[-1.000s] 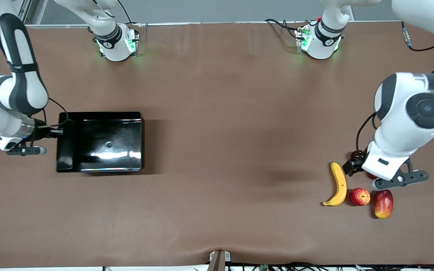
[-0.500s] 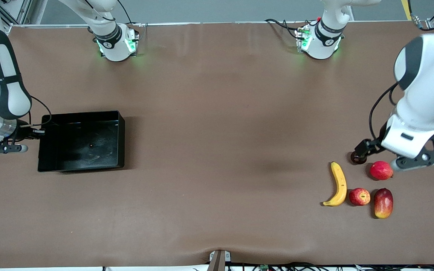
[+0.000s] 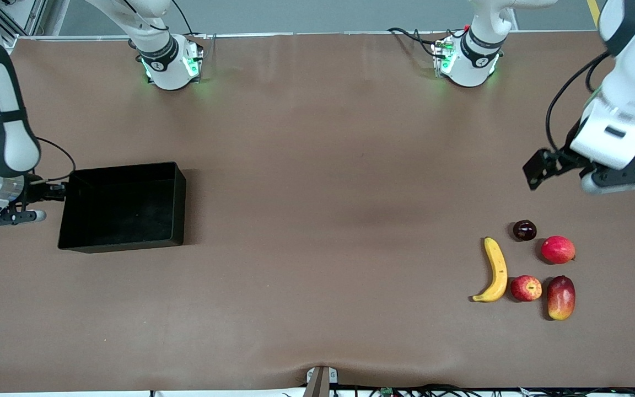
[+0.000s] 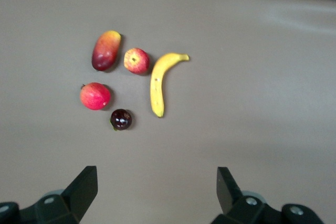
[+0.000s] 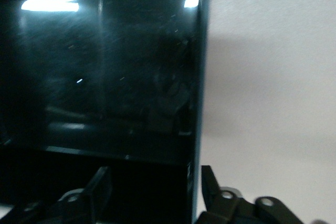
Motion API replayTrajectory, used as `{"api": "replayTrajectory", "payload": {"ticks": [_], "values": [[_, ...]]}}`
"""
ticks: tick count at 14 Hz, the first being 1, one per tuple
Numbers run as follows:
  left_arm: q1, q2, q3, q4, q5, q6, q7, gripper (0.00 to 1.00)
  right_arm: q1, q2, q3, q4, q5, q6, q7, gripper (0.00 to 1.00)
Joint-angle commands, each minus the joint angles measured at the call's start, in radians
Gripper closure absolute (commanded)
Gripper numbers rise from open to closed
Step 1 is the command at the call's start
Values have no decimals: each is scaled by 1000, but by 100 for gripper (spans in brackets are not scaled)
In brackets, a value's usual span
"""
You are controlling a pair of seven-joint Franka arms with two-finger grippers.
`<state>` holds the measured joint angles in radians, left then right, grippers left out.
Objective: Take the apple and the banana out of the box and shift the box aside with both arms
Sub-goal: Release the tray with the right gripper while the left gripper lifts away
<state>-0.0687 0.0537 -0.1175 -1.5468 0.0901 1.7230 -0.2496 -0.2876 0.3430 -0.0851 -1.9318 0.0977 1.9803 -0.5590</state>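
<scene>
The banana (image 3: 495, 270) and the small streaked apple (image 3: 526, 288) lie side by side near the left arm's end of the table. They also show in the left wrist view, the banana (image 4: 160, 82) and the apple (image 4: 136, 60). My left gripper (image 3: 623, 177) hangs open and empty, high above the table beside the fruits, with its fingers (image 4: 86, 182) wide apart. The black box (image 3: 124, 207) sits near the right arm's end. My right gripper (image 3: 42, 201) is at its short end wall, with its fingers astride a box wall (image 5: 195, 129), and the box rests flat on the table.
An oblong red-yellow mango (image 3: 561, 298), a round red fruit (image 3: 558, 249) and a small dark purple fruit (image 3: 525, 230) lie close around the apple and banana. The arm bases (image 3: 171, 60) stand along the edge farthest from the front camera. The brown table (image 3: 323, 220) is bare between box and fruits.
My left gripper has risen and drawn back from the fruits, uncovering the round red fruit and the purple fruit. My right gripper has moved the box toward the right arm's end.
</scene>
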Motion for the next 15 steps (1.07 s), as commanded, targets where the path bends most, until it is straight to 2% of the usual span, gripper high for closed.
{"api": "replayTrajectory", "payload": {"ticks": [1, 4, 6, 9, 11, 13, 15], "values": [[55, -116, 4, -102, -58, -35, 98, 0, 37, -10, 10, 123, 2, -121, -118, 0], [46, -167, 1, -131, -59, -62, 102, 0, 106, 2, 10, 307, -148, -201, -416, 0], [41, -204, 1, -167, -61, -63, 101, 0, 99, 7, 8, 359, -158, -201, -441, 0], [35, -196, 6, -160, -59, -77, 102, 0, 91, 17, 4, 407, -168, -198, -426, 0], [35, -201, 5, -157, -61, -86, 104, 0, 36, 56, 5, 413, -132, -167, -441, 0], [35, -196, 5, -159, -61, -98, 95, 0, -21, 89, 5, 422, 17, -158, -441, 0], [35, -196, 4, -160, -61, -108, 95, 0, -70, 91, 8, 451, 77, -156, -443, 0]]}}
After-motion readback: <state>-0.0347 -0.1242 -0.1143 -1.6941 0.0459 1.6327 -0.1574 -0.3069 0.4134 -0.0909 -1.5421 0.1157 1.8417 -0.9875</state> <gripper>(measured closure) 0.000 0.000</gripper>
